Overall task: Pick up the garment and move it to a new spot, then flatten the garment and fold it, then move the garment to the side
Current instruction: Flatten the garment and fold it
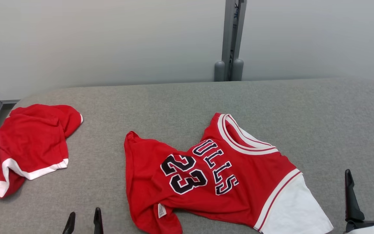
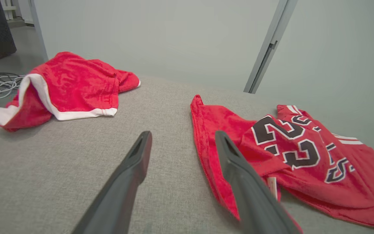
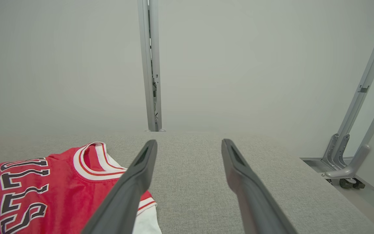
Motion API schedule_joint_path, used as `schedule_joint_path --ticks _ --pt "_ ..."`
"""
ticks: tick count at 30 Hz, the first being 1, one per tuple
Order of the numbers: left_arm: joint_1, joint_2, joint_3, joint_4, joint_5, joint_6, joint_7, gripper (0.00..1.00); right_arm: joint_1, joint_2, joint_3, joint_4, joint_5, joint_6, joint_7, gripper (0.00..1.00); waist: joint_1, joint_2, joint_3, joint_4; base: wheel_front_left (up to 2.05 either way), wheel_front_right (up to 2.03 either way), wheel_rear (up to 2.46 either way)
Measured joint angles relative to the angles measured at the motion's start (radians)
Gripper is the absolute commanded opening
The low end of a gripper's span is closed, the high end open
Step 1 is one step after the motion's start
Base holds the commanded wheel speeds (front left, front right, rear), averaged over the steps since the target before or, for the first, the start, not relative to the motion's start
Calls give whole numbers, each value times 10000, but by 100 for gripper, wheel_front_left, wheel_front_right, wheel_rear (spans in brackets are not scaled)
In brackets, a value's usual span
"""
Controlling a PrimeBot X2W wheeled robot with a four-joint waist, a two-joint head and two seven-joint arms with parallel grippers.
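A: How far along is it?
B: Early, I'd judge. The red jersey (image 1: 213,175) lies rumpled at lower centre of the head view on the grey table (image 1: 174,97), not flattened or folded. Some red shorts (image 1: 31,146) sit bunched at the left.
A: And the grippers?
B: The left gripper (image 1: 84,217), bottom left, and the right gripper (image 1: 363,174), bottom right, are both spread wide and holding nothing.

A grey, fabric-covered counter (image 1: 320,110) carries two things, well apart. A rumpled red jersey (image 1: 213,175) with a white sleeve lies near its front middle, and crumpled red shorts (image 1: 32,143) with white trim lie at its left edge.
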Motion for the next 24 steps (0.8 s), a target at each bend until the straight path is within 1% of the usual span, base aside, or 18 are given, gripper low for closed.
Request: schedule_joint_path --ticks 2,6,10,14,18,20,22,23,24 --pt "213 -270 583 79 282 -291 0 100 82 -4 -84 132 -48 0 2 100 0 0 -107 157 0 0 0" --pt "323 -734 1373 148 713 -817 0 100 96 -2 -33 339 -111 2 2 100 0 0 -172 316 0 0 0" --pt "327 -1001 2054 288 1014 -1256 0 100 97 -2 77 483 -153 2 0 100 0 0 -149 307 0 0 0" --pt "325 -1162 2487 353 1258 -1590 0 100 84 -2 157 516 -90 0 0 100 0 0 -127 248 0 0 0" --pt "300 -1212 2648 224 1605 -1753 0 100 59 -2 322 422 -71 0 2 100 0 0 -103 172 0 0 0" --pt "292 -1233 2614 -59 1779 -1739 0 100 -25 4 362 155 -71 2 0 100 0 0 -86 132 0 0 0" --pt "319 -1220 2305 -288 1795 -1670 0 100 -115 -46 497 167 -140 0 -4 100 0 0 -60 85 0 0 0" --pt "403 -1212 1973 -286 1799 -1716 217 100 -86 -178 759 332 -211 0 73 100 0 0 -48 72 0 0 0" --pt "533 -1218 1622 -345 1804 -1806 523 100 -51 -364 1058 428 -211 2 403 100 0 0 -33 62 0 0 0"
